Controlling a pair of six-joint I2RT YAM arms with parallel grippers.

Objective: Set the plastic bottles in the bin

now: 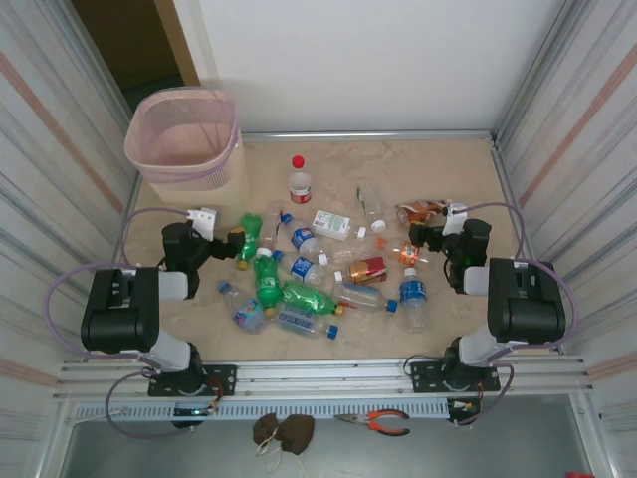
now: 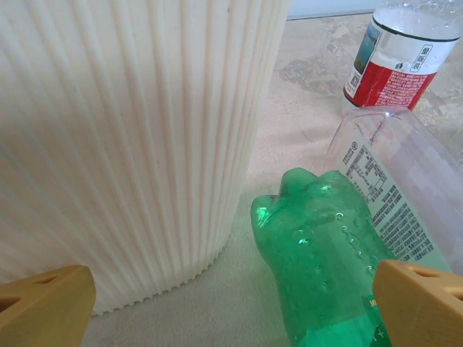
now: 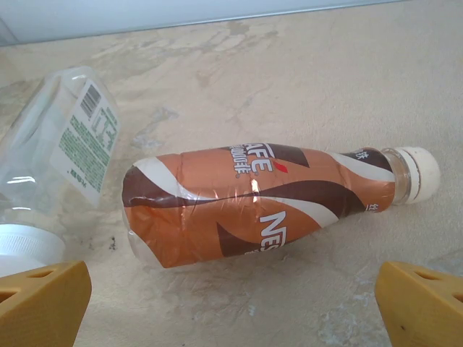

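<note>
1. Marbled beige desk [image 1: 448, 169] inside a white-walled cell, and I'm looking at a scatter of small plastic bottles [image 1: 304, 296] lying across its middle, between my two arms.
2. Far left corner: the pale pink tapered bin [image 1: 189, 175] with its thin liner, standing upright. I can't make out a single bottle inside it, so I judge the job barely begun, with just about the whole pile left to move.
3. Left end effector [image 2: 231, 312]: yellow fingers spread wide, nothing held. Its wrist view puts the ribbed wall of the bin close ahead on the left, and a green plastic bottle [image 2: 325, 253] lies base-first in the gap, nearer the right finger.
4. Just beyond the green one lies a clear bottle with a white printed label [image 2: 394, 195]. Further back stands a clear bottle with a red label [image 2: 394, 65], upright.
5. Right end effector [image 3: 231, 307]: also wide apart and empty. A brown-and-orange coffee bottle with a white cap [image 3: 260, 210] lies on its side ahead of the gap, cap pointing right, and neither finger touches it.
6. Just beside its base on the left lies a clear bottle with a green-printed label [image 3: 65, 144].
7. My read: both arms look lined up for a first pick. The left has a short carry to the bin, while the right has the whole desk to cross.
</note>
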